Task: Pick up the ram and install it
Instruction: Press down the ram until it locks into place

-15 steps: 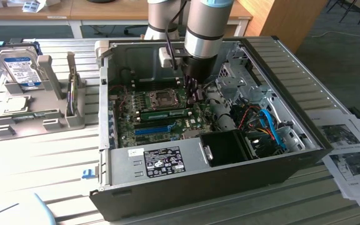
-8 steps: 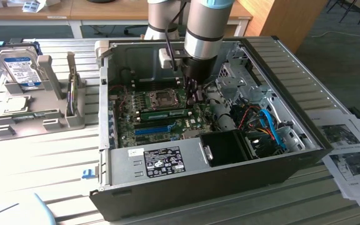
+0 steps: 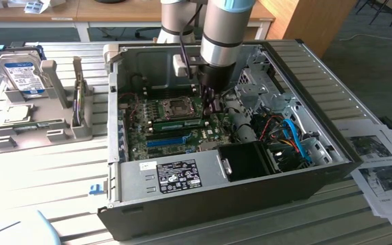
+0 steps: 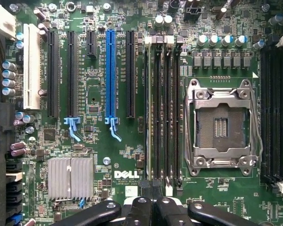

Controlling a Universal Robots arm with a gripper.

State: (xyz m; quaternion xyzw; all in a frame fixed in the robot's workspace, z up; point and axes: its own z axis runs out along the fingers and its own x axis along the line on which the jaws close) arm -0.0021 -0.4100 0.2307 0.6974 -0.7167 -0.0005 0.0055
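Claw (image 4: pixel 151 200) shut over one apparently seated ram (image 3: pixel 177 123).

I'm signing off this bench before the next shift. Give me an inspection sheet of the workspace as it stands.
Surface: slatted grey table carrying an open computer case.
Job's things: green ram stands in a motherboard slot beside the CPU socket; full seating cannot be told.
Clutter: hard drive upright in a grey holder; printed sheets at the exterior view's right.
Grippers: gripper shut, inside the case, over the ram slots.
Cables: blue and orange cables inside the case.
Surroundings: desks behind the table.
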